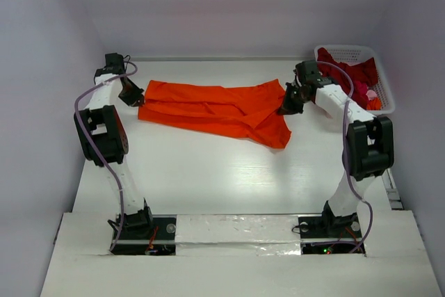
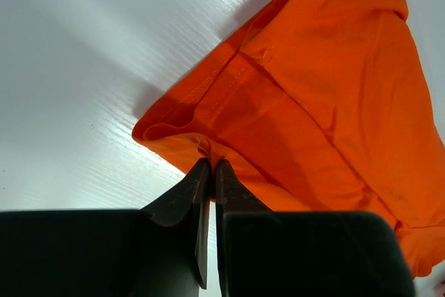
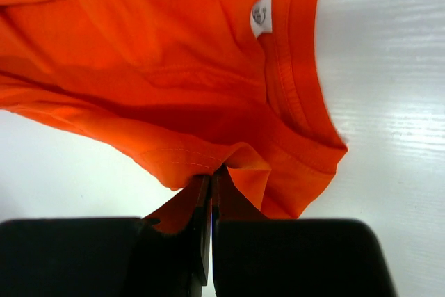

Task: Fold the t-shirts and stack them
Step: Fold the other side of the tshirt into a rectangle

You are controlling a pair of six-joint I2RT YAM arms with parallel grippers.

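The orange t-shirt [image 1: 215, 110] is spanning the far half of the table [image 1: 222, 179]. Nearer than the shirt, bare surface is offering open passage, while the white basket [image 1: 344, 49] is blocking the corner just beyond the shirt's right end.

**Three cams, one shirt in common**

Top cam sits high behind the arms and looks down and forward over the white table [image 1: 208, 186], with the bases at the bottom and the white plastic lattice basket [image 1: 345, 48] far right. The wrist cams ride on the left gripper [image 2: 211, 165] and right gripper [image 3: 211, 170], looking out past the tips, super close to the tabletop. All three catch the bright orange soft cloth t-shirt [image 1: 215, 109]: left end in one wrist view, collar end in the other.
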